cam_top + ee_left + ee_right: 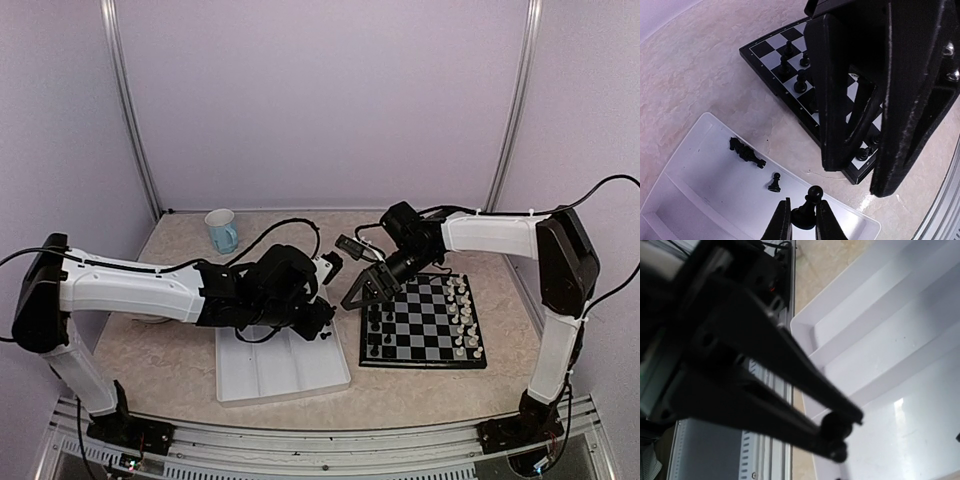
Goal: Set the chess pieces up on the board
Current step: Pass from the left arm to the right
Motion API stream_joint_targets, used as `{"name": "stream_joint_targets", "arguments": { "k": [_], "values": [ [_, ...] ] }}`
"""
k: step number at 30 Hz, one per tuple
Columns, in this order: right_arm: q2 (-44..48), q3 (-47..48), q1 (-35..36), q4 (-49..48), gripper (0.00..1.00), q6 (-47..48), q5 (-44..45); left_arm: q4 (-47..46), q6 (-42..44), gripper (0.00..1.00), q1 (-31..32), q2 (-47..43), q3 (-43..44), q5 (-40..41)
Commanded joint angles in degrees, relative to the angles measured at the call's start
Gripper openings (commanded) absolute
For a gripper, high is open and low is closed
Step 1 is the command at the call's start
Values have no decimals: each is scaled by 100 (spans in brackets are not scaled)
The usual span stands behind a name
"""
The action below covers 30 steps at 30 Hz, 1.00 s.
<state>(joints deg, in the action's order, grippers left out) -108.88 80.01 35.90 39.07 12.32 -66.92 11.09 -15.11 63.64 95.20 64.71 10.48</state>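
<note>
My left gripper (322,328) (802,220) hangs over the white tray's (705,175) right end, shut on a black pawn (810,206) whose head sticks up past the fingers. A second pawn (774,182) stands in the tray beside a small heap of lying black pieces (746,151). The board (420,362) (771,50) lies to the right, with black pieces (375,325) (800,80) on its left columns. My right gripper (352,300) (862,175) (847,435) hovers off the board's left edge, close to the left gripper, fingers apart. In the right wrist view a blurred dark round shape sits by its tips.
White chess pieces (462,315) fill the board's right columns. A pale blue cup (222,230) stands at the back left. The tray (270,375) (900,340) has long dividers and reaches near the table's front edge, where a metal rail runs.
</note>
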Motion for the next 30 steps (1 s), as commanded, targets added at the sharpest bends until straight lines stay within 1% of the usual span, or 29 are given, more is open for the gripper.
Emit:
{"name": "stream_joint_targets", "arguments": {
  "k": [1,9,19,27,30],
  "values": [
    [-94,129,66,-85,29,-92,-111,-79,122,8,102,25,189,-14],
    [-175,165,84,-111,30,-151,-72,-72,123,9,166,27,243,-20],
    [-283,237,115,-147,27,-199,-143,-70,180,9,203,56,312,-69],
    [-317,244,123,-152,17,-212,-239,-81,246,9,247,85,343,21],
    [-289,201,141,-149,17,-208,-221,-89,222,8,249,86,345,69]
  ]
}}
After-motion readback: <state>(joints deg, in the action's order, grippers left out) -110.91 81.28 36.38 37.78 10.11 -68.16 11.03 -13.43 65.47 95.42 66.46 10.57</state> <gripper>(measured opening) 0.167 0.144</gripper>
